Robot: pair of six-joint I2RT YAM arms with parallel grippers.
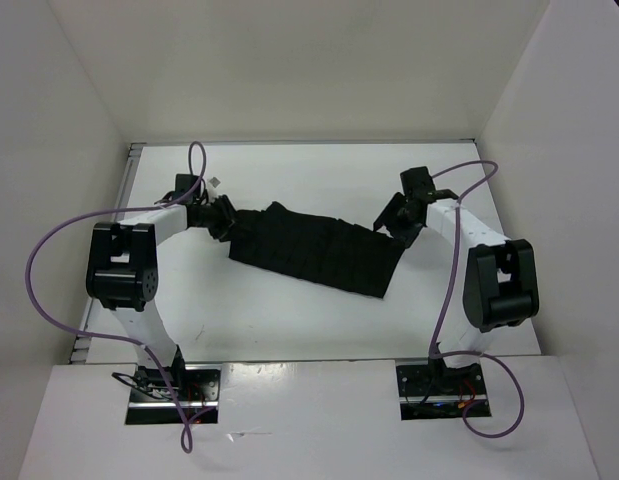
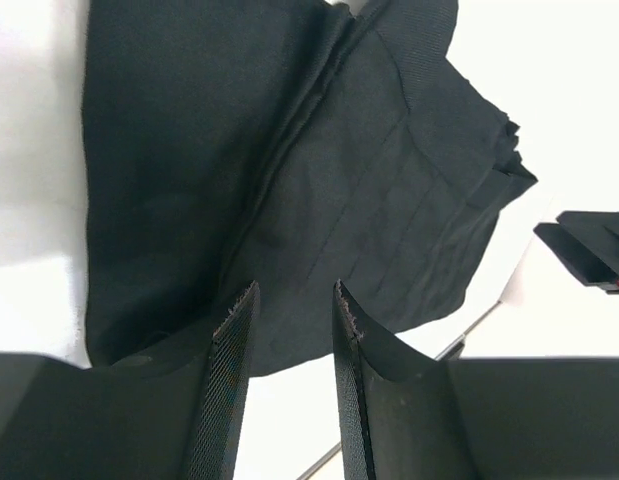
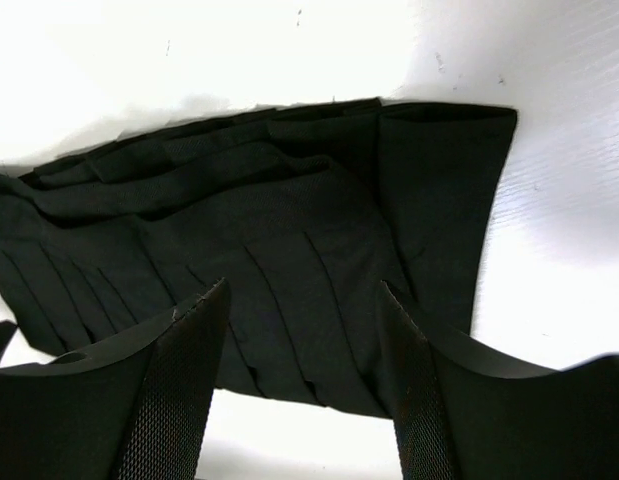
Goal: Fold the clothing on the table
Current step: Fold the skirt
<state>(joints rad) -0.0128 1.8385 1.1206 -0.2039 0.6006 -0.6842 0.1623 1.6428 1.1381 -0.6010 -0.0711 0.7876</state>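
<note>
The black pleated clothing (image 1: 314, 252) lies spread as a long strip across the middle of the white table (image 1: 289, 325), slanting from upper left to lower right. My left gripper (image 1: 221, 218) hovers at its left end. In the left wrist view that gripper (image 2: 294, 300) is open, with the clothing (image 2: 289, 170) below and beyond its tips and nothing between its fingers. My right gripper (image 1: 397, 222) is at the right end. In the right wrist view it (image 3: 304, 290) stands open wide above the pleated edge of the clothing (image 3: 289, 220), holding nothing.
White upright walls (image 1: 69, 150) close in the table on the left, back and right. A thin metal edge (image 1: 309, 142) runs along the back. Purple cables (image 1: 49, 250) loop off both arms. The right gripper's tip (image 2: 589, 250) shows in the left wrist view.
</note>
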